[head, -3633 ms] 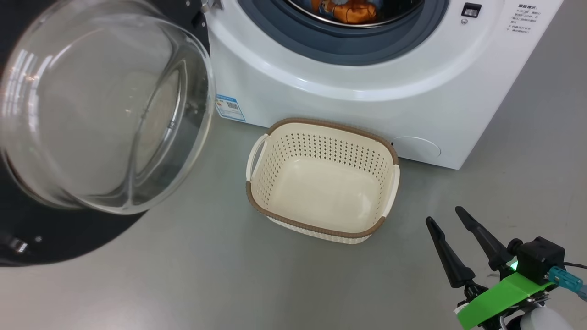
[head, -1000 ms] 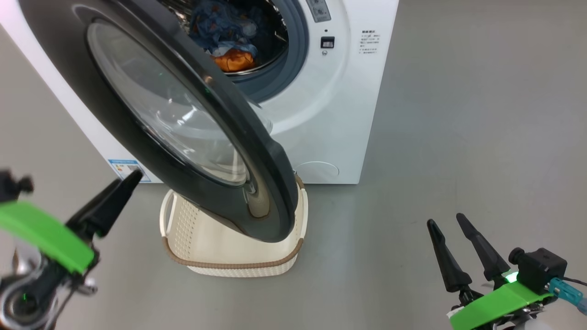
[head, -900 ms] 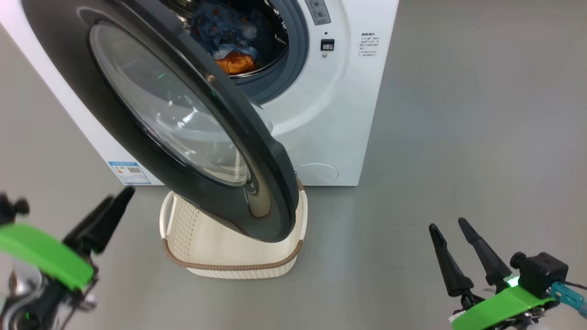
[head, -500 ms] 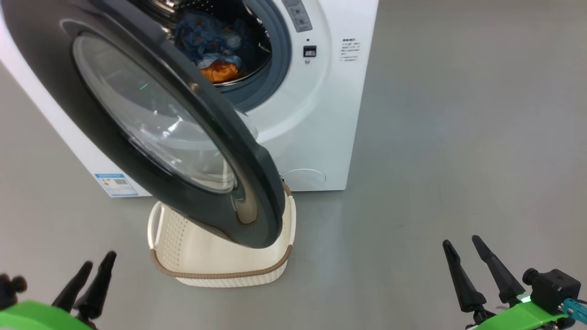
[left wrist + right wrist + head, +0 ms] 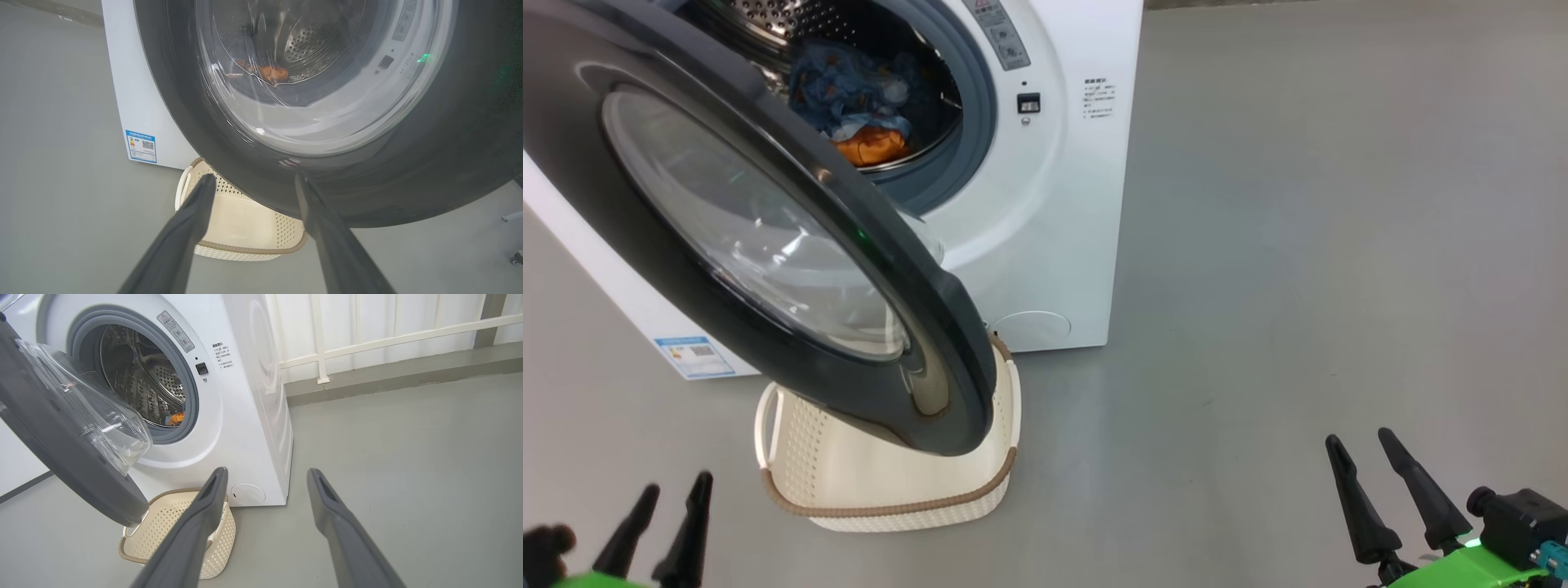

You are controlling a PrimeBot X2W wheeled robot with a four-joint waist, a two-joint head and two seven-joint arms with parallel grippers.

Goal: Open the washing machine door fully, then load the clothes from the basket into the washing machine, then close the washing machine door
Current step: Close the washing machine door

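The washing machine [image 5: 1045,204] stands at the upper left, its drum holding the clothes [image 5: 858,102], blue fabric with an orange patch. The washing machine door [image 5: 907,327] stands partway swung, its black rim hanging over the basket [image 5: 890,506], whose visible inside is bare. My left gripper [image 5: 676,483] is open at the lower left, short of the door and touching nothing. In the left wrist view the left gripper [image 5: 254,178] points at the door's lower rim [image 5: 253,163]. My right gripper [image 5: 1357,437] is open over bare floor at the lower right, pointing toward the machine [image 5: 245,416] and basket [image 5: 171,522].
Grey floor [image 5: 1298,245] stretches wide to the right of the machine. A blue label sticker [image 5: 694,358] marks the machine's lower left front. A white railing and wall [image 5: 367,335] run behind the machine's right side.
The door, wide open a few seconds ago, now stands partway swung over the basket. The camera has shifted, and my left gripper has dropped back from the door toward the bottom edge.
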